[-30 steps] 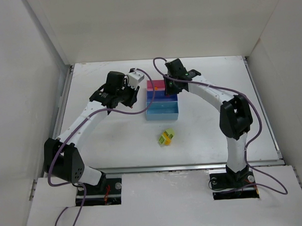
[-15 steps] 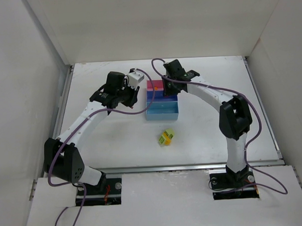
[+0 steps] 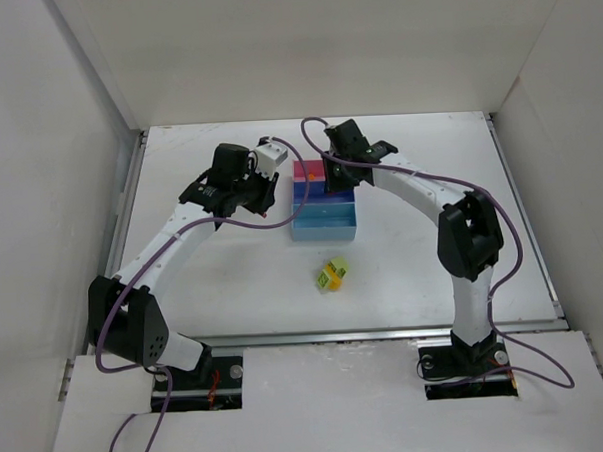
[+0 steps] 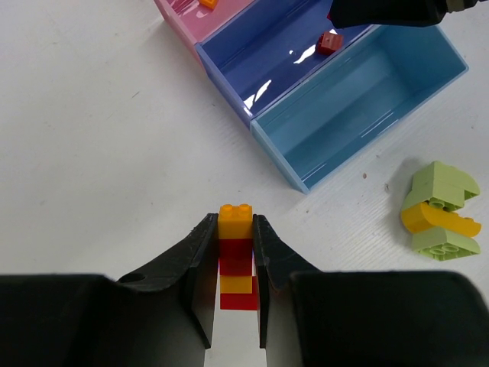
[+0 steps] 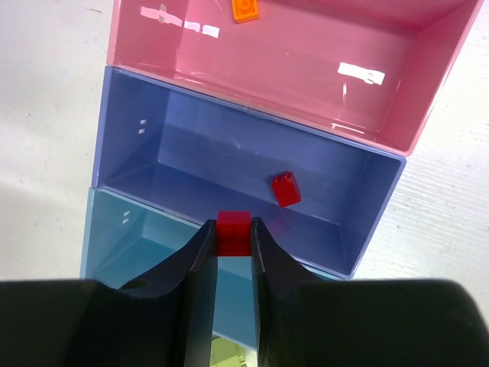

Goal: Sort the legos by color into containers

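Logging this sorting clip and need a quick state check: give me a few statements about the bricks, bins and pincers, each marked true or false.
1. The right pincer holds a red brick. True.
2. A brick lies in the light blue bin. False: the left wrist view shows no brick in it.
3. An orange brick lies in the pink bin. True.
4. The left pincer is open and empty. False: it is shut on a stack of red and orange bricks.
5. The lime-and-yellow clump sits in the pink bin. False: it lies on the table, beside the light blue bin.
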Controlling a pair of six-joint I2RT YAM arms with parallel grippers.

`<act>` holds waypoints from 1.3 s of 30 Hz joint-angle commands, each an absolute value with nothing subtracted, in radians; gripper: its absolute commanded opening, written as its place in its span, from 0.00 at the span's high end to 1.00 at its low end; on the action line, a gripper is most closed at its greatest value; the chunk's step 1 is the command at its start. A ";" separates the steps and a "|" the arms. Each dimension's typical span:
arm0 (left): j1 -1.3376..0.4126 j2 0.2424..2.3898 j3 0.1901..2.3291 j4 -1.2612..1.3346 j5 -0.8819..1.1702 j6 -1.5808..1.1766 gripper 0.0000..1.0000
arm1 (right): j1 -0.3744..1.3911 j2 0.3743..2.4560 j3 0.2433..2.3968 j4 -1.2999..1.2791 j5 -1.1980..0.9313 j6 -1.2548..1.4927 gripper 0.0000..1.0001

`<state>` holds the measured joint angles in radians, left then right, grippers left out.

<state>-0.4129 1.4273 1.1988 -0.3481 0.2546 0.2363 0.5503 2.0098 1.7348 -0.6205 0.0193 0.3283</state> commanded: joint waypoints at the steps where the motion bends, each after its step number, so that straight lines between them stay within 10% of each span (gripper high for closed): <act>1: -0.411 1.397 1.187 -0.327 0.270 0.224 1.00 | 0.557 1.950 1.736 -0.591 0.021 0.325 1.00; 39: -0.411 1.388 1.178 -0.327 0.270 0.215 1.00 | 0.557 1.931 1.746 -0.591 0.041 0.325 1.00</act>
